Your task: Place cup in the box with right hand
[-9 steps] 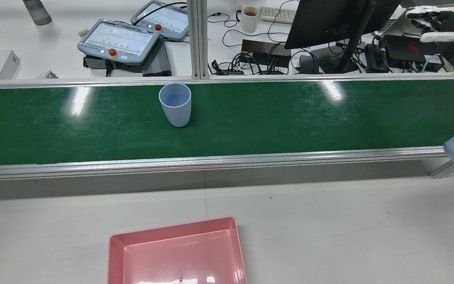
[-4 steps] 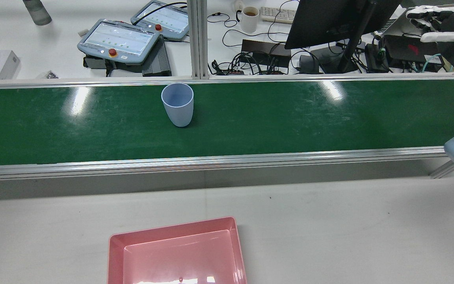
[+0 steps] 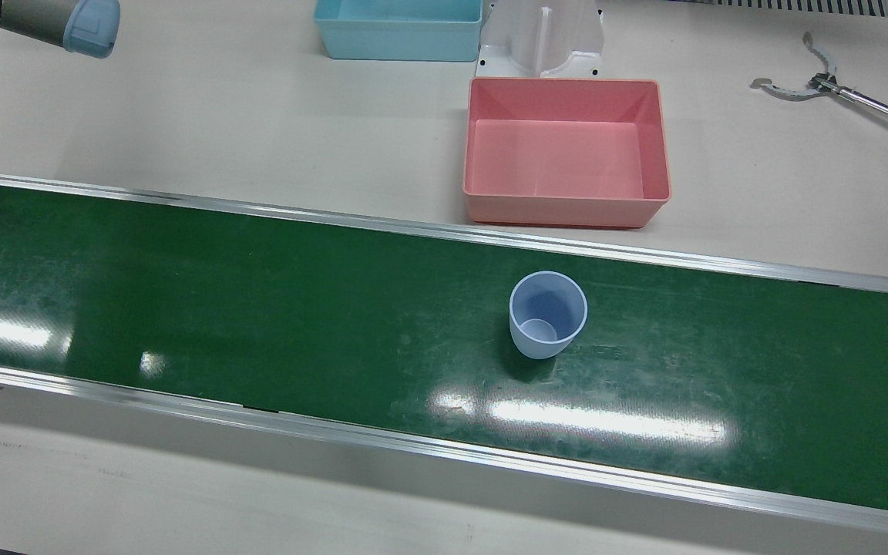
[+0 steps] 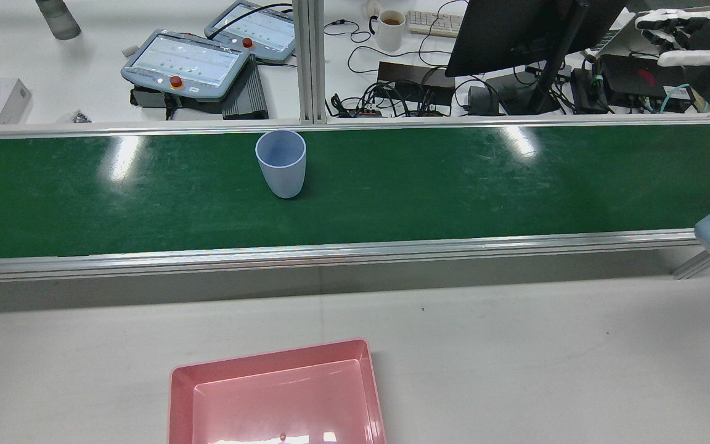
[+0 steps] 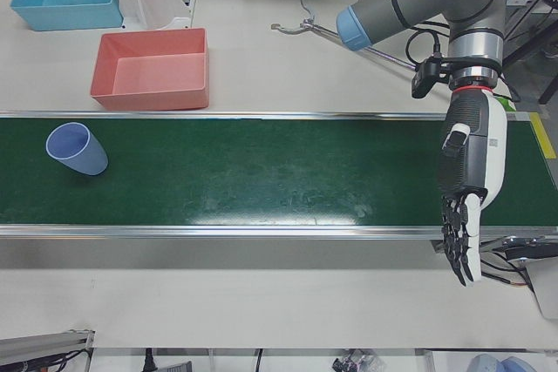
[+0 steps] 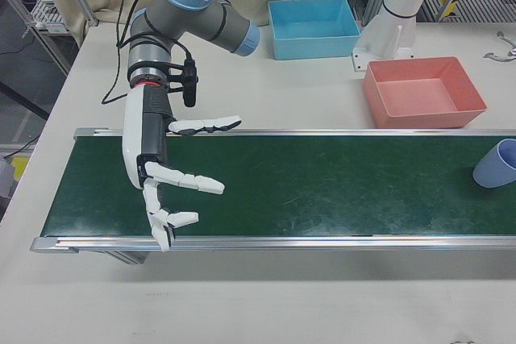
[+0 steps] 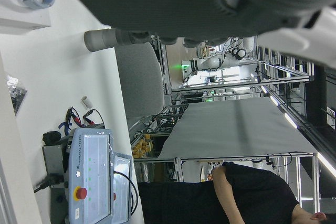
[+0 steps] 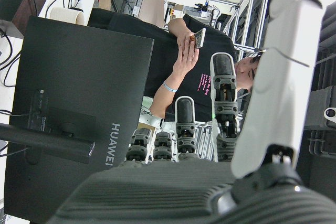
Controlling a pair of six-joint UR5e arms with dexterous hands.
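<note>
A pale blue cup (image 3: pixel 548 314) stands upright on the green conveyor belt (image 3: pixel 259 308); it also shows in the rear view (image 4: pixel 281 163), the left-front view (image 5: pixel 77 149) and the right-front view (image 6: pixel 496 164). The pink box (image 3: pixel 563 210) sits empty on the table beside the belt, close to the cup (image 4: pixel 281 401). My right hand (image 6: pixel 161 167) hangs open with fingers spread over the far end of the belt, well away from the cup. My left hand (image 5: pixel 466 189) is open, fingers pointing out nearly level, at the other end of the belt.
A blue box (image 3: pixel 398 31) and a white pedestal (image 3: pixel 543 35) stand behind the pink box. Metal tongs (image 3: pixel 822 81) lie on the table. Teach pendants (image 4: pixel 185 61), a monitor (image 4: pixel 515 31) and cables lie beyond the belt's far rail.
The cup has shifted a little to the right along the belt in the rear view. Neither hand has moved.
</note>
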